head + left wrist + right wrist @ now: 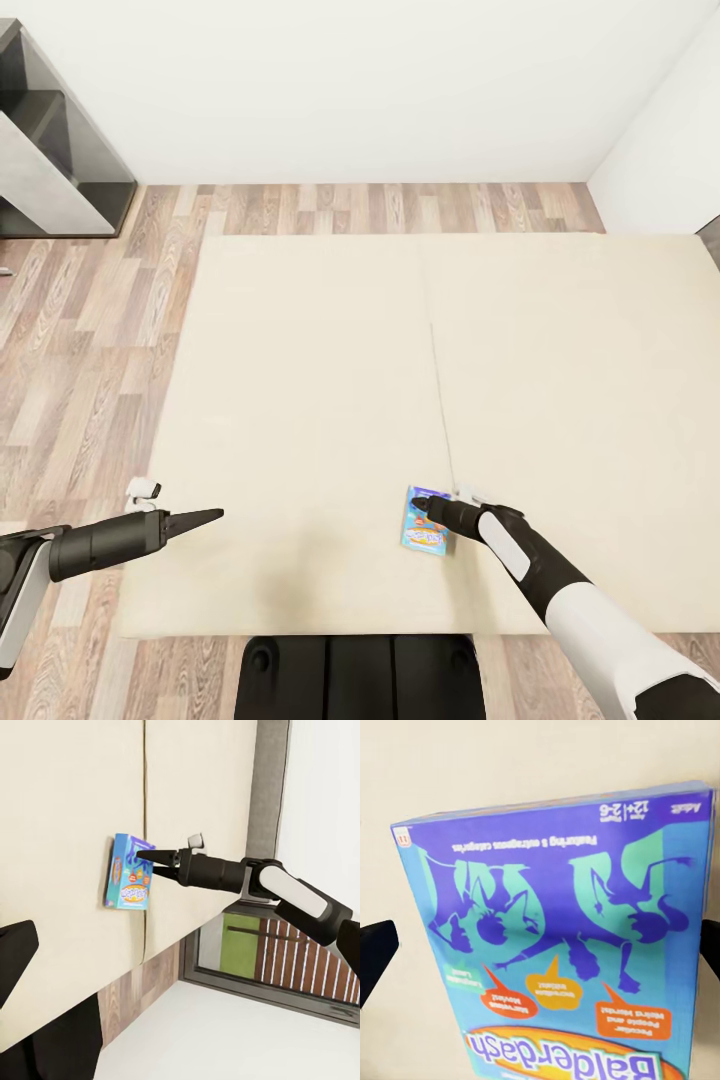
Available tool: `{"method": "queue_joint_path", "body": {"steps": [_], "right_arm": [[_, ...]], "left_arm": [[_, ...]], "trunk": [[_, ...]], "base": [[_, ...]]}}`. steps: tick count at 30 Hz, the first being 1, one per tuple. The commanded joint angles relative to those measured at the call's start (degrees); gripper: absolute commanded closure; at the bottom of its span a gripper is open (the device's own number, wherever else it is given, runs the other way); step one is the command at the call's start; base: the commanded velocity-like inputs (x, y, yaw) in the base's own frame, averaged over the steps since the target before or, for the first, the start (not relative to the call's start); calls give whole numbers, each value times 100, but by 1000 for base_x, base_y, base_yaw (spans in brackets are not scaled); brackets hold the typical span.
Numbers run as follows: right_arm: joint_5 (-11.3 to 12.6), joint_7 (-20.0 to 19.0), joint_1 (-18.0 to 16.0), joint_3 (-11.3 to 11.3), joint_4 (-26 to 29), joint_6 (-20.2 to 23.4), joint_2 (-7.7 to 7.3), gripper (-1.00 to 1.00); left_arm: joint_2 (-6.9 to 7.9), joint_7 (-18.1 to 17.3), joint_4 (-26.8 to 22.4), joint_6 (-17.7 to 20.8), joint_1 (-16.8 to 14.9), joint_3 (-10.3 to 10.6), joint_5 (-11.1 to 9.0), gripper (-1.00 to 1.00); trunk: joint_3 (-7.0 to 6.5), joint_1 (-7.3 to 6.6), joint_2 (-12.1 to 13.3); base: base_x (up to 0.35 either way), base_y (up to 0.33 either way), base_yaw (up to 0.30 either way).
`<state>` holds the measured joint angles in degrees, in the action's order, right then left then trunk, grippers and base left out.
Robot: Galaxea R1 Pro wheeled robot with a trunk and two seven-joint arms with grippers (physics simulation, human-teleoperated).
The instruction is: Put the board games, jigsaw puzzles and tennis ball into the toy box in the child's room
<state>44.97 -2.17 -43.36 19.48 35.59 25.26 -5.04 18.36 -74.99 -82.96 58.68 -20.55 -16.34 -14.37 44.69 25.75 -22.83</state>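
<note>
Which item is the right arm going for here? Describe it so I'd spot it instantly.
Find the wide cream bed that spans the head view. Near its front edge, at the right pincer, lies a small flat board game. It is a bright blue box, the sole colourful thing on the plain cover, printed "Balderdash".

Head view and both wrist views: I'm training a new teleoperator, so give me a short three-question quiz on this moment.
1. True or false: the blue Balderdash board game box lies flat on the cream bed.
2. Which gripper is at the box? A) left gripper B) right gripper
3. Fill in: the right gripper's black fingertips sit on either side of the box, so it is ____.

Key: 1 true. 2 B. 3 open; the left gripper is open too.
</note>
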Motion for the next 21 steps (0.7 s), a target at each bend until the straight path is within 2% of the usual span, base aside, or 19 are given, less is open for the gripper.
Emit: {"method": "queue_joint_path", "body": {"steps": [1,21], "right_arm": [[3,-1,-2,20,12,14,-3,-100],[3,6,-4,125,36,16,5,-100]], "left_arm": [[1,-7,-1,47,-2,0,-13,-100],[1,-7,-1,54,-2,-6,-13,-100]], "trunk": [[6,3,-9],[6,3,-9]], "base": [[0,18,0],[0,23,0]]}}
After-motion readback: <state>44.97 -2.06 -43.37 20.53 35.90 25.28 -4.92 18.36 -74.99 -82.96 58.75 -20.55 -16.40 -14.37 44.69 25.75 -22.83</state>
